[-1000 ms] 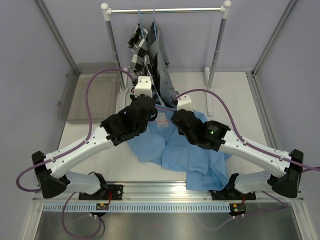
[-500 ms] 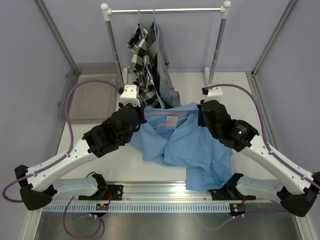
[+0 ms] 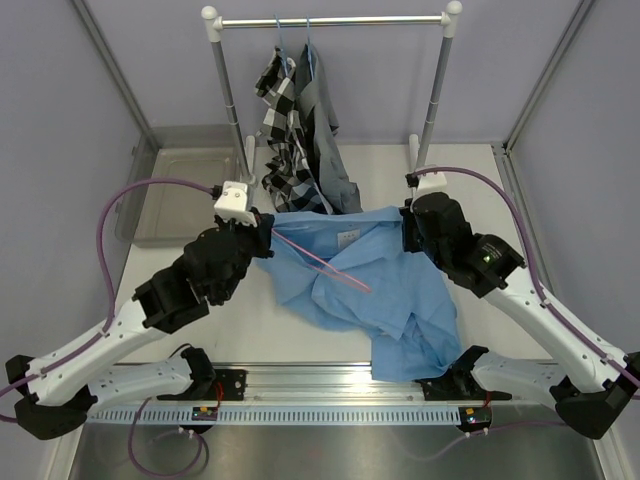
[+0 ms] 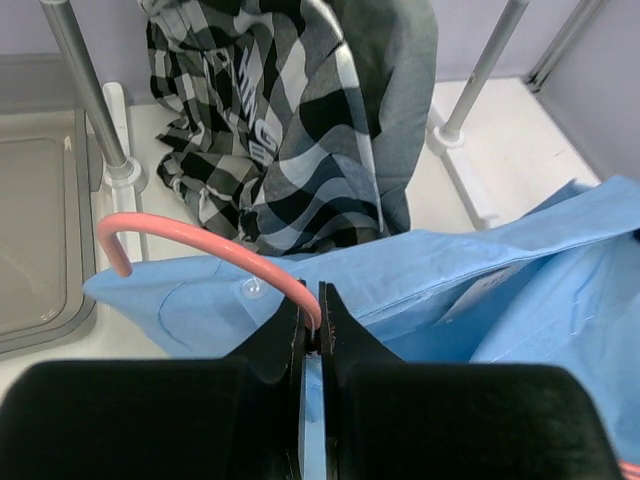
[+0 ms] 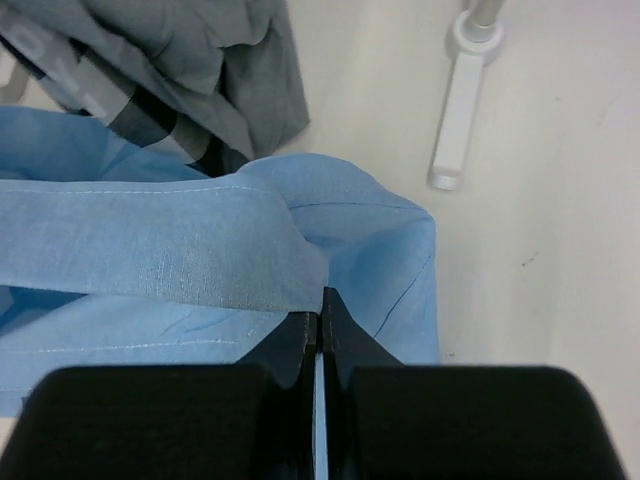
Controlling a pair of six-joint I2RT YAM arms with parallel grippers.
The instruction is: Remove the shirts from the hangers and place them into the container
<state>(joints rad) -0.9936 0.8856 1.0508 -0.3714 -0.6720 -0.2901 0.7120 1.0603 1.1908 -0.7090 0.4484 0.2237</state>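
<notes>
The light blue shirt (image 3: pixel 385 285) lies spread on the table between both arms. My left gripper (image 3: pixel 266 230) is shut on the pink-red hanger (image 3: pixel 330 268), whose straight wire slants across the shirt. In the left wrist view its hook (image 4: pixel 118 245) curves left of my left gripper (image 4: pixel 312 300). My right gripper (image 3: pixel 405 230) is shut on the shirt's upper right edge (image 5: pixel 380 250), pinched at the right gripper (image 5: pixel 320 300). The checked shirt (image 3: pixel 285 130) and grey shirt (image 3: pixel 322 120) hang on light blue hangers (image 3: pixel 308 45). The container (image 3: pixel 180 195) sits at the back left.
The silver rack bar (image 3: pixel 330 20) spans the back on two posts; the rack feet (image 3: pixel 420 195) rest on the table on either side of the hanging shirts. Metal frame rails run along both side walls. A ribbed rail crosses the near edge by the arm bases.
My left gripper has pulled the pink-red hanger leftward, partly out of the light blue shirt. My right gripper moved right, shut on the shirt's edge, and the shirt now stretches between them.
</notes>
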